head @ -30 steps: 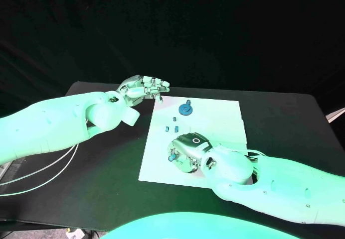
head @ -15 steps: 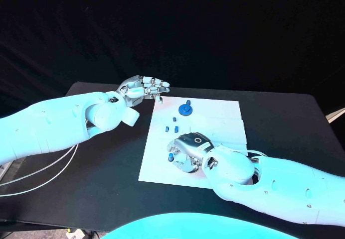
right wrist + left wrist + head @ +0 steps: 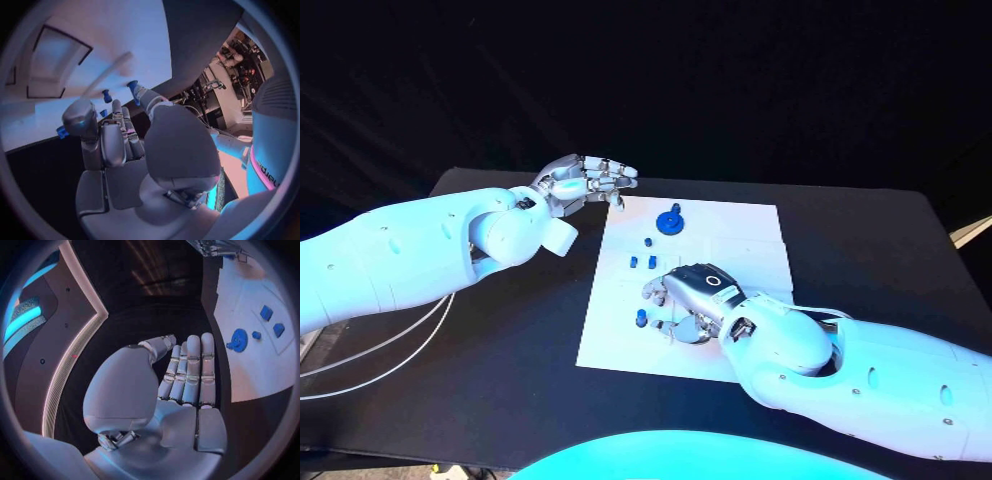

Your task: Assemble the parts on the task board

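Observation:
The white task board (image 3: 733,240) lies mid-table. On it are a blue gear-like disc (image 3: 672,219) at the far end, small blue parts (image 3: 649,240) (image 3: 642,261) further in, and one blue part (image 3: 642,318) near the front left. My right hand (image 3: 687,300) hovers over the board's near left area, fingers spread, fingertips beside that front part. In the right wrist view a small blue part (image 3: 102,113) shows in the gap between thumb (image 3: 79,120) and fingers, apart from both. My left hand (image 3: 584,180) hovers off the board's far left corner, fingers straight together and holding nothing (image 3: 187,375).
The black table (image 3: 488,340) surrounds the board, with bare room to the left and right. White cables (image 3: 387,345) hang beside my left arm. The left wrist view shows the disc (image 3: 239,339) and small blue parts (image 3: 266,313) on the board (image 3: 262,365).
My right hand has shifted slightly toward the right and nearer over the board, its wrist turning a little. The left hand and the blue parts stay where they were.

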`<state>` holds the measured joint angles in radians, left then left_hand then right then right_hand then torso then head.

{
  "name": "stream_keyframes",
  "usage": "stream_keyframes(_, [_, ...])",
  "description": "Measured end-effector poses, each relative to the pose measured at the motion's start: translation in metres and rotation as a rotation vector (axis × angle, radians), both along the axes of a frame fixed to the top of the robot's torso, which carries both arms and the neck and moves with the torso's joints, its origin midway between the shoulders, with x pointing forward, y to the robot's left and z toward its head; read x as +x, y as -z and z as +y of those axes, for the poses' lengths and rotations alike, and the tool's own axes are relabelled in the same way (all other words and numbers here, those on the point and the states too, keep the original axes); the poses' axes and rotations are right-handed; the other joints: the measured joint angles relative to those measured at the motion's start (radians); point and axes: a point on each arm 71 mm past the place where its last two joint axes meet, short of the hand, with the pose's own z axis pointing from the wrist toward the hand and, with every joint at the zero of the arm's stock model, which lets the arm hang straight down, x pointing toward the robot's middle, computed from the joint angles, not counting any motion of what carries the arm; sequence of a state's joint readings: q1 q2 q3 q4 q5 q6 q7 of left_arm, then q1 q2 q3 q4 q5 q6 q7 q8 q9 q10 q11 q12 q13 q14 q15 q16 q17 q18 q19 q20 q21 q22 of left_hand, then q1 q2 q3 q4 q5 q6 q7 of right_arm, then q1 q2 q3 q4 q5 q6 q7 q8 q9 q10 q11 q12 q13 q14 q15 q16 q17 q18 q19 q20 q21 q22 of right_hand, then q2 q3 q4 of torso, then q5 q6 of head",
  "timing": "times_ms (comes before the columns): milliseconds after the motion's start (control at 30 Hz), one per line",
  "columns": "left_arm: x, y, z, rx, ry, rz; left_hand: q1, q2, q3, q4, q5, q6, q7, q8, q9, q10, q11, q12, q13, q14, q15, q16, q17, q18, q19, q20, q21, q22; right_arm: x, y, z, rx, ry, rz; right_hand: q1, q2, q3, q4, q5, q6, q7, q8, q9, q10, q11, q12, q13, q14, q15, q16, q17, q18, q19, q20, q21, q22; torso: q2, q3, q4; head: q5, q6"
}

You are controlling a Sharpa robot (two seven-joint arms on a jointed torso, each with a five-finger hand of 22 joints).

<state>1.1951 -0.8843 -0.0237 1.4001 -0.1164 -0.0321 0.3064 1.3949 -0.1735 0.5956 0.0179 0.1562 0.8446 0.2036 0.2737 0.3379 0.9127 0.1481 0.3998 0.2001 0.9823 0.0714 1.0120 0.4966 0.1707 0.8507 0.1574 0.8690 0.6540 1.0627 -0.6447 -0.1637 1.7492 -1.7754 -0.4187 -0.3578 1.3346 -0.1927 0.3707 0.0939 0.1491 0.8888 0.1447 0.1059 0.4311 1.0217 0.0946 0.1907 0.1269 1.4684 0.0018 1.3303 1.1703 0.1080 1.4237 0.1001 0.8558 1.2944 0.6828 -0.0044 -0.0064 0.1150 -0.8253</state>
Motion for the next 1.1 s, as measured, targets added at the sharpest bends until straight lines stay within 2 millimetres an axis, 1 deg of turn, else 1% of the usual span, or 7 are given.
stream_keyframes(267, [0.000,0.000,0.000,-0.001,-0.004,-0.004,0.000,0.000,0.000,0.000,0.000,0.000,0.000,0.000,0.000,0.000,0.000,0.000,0.000,0.000,0.000,0.000,0.000,0.000,0.000,0.000,0.000,0.000,0.024,-0.030,-0.053,0.229,0.137,0.072,0.021,-0.021,0.027,0.026,0.002,0.055,0.013,0.003,-0.007,0.071,0.002,0.065,0.010,0.000,0.000,0.000,0.015,0.000,0.001,0.000,0.038,0.001,-0.007,0.0016,-0.0055,-0.026,0.022])
stream_keyframes(433, [0.000,0.003,0.001,-0.003,-0.011,-0.003,0.000,0.000,0.000,0.000,0.000,0.000,0.000,0.000,0.000,0.000,0.000,0.000,0.000,0.000,0.000,0.000,0.000,0.000,0.000,0.000,0.000,0.000,0.039,-0.043,-0.094,0.323,0.258,0.198,-0.005,-0.047,0.042,0.042,0.024,0.091,0.004,0.046,-0.005,0.129,-0.013,0.145,0.062,-0.013,-0.014,0.023,0.046,-0.001,0.014,-0.013,0.087,0.001,-0.015,0.0042,-0.0121,-0.056,0.034])
stream_keyframes(500, [-0.001,0.006,0.002,-0.003,-0.015,0.001,0.000,0.000,0.000,0.000,0.000,0.000,0.000,0.000,0.000,0.000,0.000,0.000,0.000,0.000,0.000,0.000,0.000,0.000,0.000,0.000,0.000,0.000,0.043,-0.045,-0.112,0.349,0.317,0.272,-0.015,-0.056,0.009,0.075,0.041,0.092,-0.011,0.094,0.009,0.141,-0.027,0.348,0.277,-0.013,-0.037,0.041,0.067,-0.001,0.032,-0.032,0.150,0.001,-0.019,0.0051,-0.0152,-0.070,0.038])
stream_keyframes(567, [-0.002,0.008,0.002,-0.004,-0.017,0.005,0.000,0.000,0.000,0.000,0.000,0.000,0.000,0.000,0.000,0.000,0.000,0.000,0.000,0.000,0.000,0.000,0.000,0.000,0.000,0.000,0.000,0.000,0.044,-0.046,-0.125,0.354,0.353,0.314,-0.015,-0.056,-0.001,0.085,0.040,0.085,-0.018,0.120,0.017,0.141,-0.027,0.478,0.404,-0.011,-0.039,0.055,0.084,-0.006,0.032,-0.032,0.193,0.001,-0.023,0.0057,-0.0174,-0.079,0.040])
stream_keyframes(667, [-0.003,0.011,0.002,-0.006,-0.019,0.010,0.000,0.000,0.000,0.000,0.000,0.000,0.000,0.000,0.000,0.000,0.000,0.000,0.000,0.000,0.000,0.000,0.000,0.000,0.000,0.000,0.000,0.000,0.044,-0.046,-0.146,0.325,0.414,0.370,-0.037,-0.034,-0.047,0.130,0.040,0.081,-0.022,0.178,0.042,0.164,-0.037,0.898,0.901,-0.010,-0.039,0.109,0.122,-0.024,0.033,-0.033,0.307,0.001,-0.029,0.0071,-0.0219,-0.098,0.043])
stream_keyframes(867, [-0.004,0.013,0.001,-0.010,-0.019,0.014,0.000,0.000,0.000,0.000,0.000,0.000,0.000,0.010,0.000,0.000,0.000,0.000,0.000,0.000,0.000,0.000,0.000,0.000,0.000,0.000,0.000,0.000,0.039,-0.038,-0.174,0.188,0.499,0.436,-0.130,-0.015,-0.106,0.189,0.087,0.085,-0.031,0.236,0.081,0.223,-0.042,1.112,1.131,-0.010,-0.039,0.154,0.122,-0.040,0.033,-0.033,0.398,0.001,-0.036,0.0078,-0.0290,-0.118,0.043])
stream_keyframes(1100, [-0.006,0.014,-0.001,-0.014,-0.015,0.015,0.000,0.000,0.000,0.000,0.000,0.000,0.000,0.009,0.000,0.000,0.000,0.000,0.000,0.000,0.000,0.000,0.000,0.000,0.000,0.000,0.000,-0.001,0.030,-0.029,-0.186,0.060,0.559,0.438,-0.142,-0.002,-0.156,0.194,0.087,0.077,-0.036,0.239,0.094,0.274,-0.052,1.149,1.163,-0.010,-0.039,0.169,0.122,-0.041,0.033,-0.033,0.448,0.001,-0.039,0.0079,-0.0339,-0.126,0.034])
